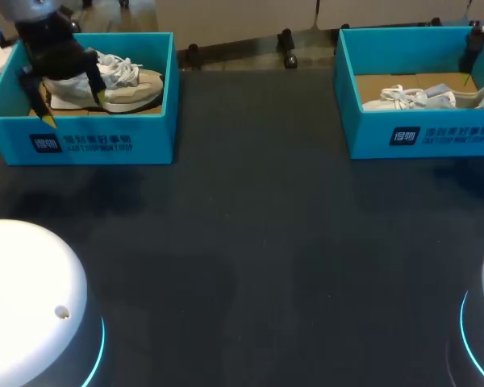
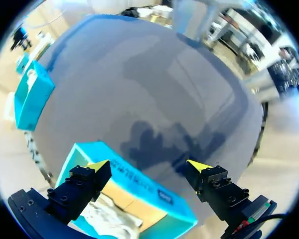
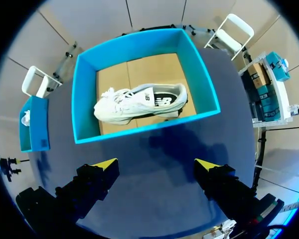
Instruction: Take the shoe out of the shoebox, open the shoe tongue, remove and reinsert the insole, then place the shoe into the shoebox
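Two shoes sit in two teal boxes, one at each far corner of the table [image 1: 250, 242]. The left shoe [image 1: 125, 85], cream and beige, stands on its sole in the left box [image 1: 105, 143], toe pointing toward the table's middle. The right shoe [image 3: 139, 102], white, lies on its side on the cardboard floor of the right box [image 3: 85, 99], close to the box's walls at toe and heel.

My left gripper [image 1: 73, 108] hangs over the left box with its fingers spread wide and nothing clamped. From its wrist camera, the left gripper [image 2: 148, 167] straddles the box's front wall [image 2: 139, 181]: one finger is over the inside, above the shoe's laces [image 2: 109, 219], and the other is over bare table outside. From the head view one yellow tip seems to lie close against the shoe, but I cannot tell whether it touches.

My right gripper [image 3: 157, 164] hovers above the table on the near side of the right box, fingers wide apart and holding nothing. The right shoe is ahead of it, beyond the box's near wall. In the head view only a dark part of the right arm [image 1: 477, 44] shows, at the back corner of the right box [image 1: 419, 137].
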Controlling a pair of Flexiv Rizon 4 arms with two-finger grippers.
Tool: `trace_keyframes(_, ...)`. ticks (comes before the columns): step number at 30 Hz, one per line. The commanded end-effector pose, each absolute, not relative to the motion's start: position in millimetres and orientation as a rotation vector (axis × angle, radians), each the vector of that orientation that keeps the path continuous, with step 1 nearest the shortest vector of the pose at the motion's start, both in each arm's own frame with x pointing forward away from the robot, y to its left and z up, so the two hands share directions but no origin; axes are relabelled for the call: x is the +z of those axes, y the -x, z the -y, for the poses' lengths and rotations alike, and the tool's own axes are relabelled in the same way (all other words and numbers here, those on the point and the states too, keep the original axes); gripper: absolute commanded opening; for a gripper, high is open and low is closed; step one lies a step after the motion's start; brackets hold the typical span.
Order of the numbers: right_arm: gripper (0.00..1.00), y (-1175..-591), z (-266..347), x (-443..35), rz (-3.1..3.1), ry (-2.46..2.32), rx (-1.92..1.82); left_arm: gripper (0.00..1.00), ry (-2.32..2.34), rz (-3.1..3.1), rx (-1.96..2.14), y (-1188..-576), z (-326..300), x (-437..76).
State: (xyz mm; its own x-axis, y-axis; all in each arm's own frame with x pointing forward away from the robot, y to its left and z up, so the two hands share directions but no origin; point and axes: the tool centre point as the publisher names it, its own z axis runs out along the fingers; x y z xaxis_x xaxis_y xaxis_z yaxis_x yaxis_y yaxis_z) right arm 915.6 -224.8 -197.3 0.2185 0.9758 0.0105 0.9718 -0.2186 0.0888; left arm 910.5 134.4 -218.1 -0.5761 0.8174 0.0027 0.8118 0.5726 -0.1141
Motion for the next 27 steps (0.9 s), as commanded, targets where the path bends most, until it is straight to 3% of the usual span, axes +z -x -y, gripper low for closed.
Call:
trace_keyframes(1, 1.00, -914.7, 224.3, -197.5, -1.920, -2.403, 0.100, 1.00, 1.581, 2.586, 0.120, -955.1, -147.1, -219.6)
trace_keyframes(17, 1.00, -914.7, 224.3, -197.5, -1.920, -2.403, 0.100, 1.00, 1.967, 2.450, 0.079, -1090.0, -208.9, -211.8)
trace_keyframes(27, 1.00, -914.7, 224.3, -197.5, -1.920, -2.403, 0.100, 1.00, 1.967, 2.450, 0.079, -1090.0, -208.9, -211.8)
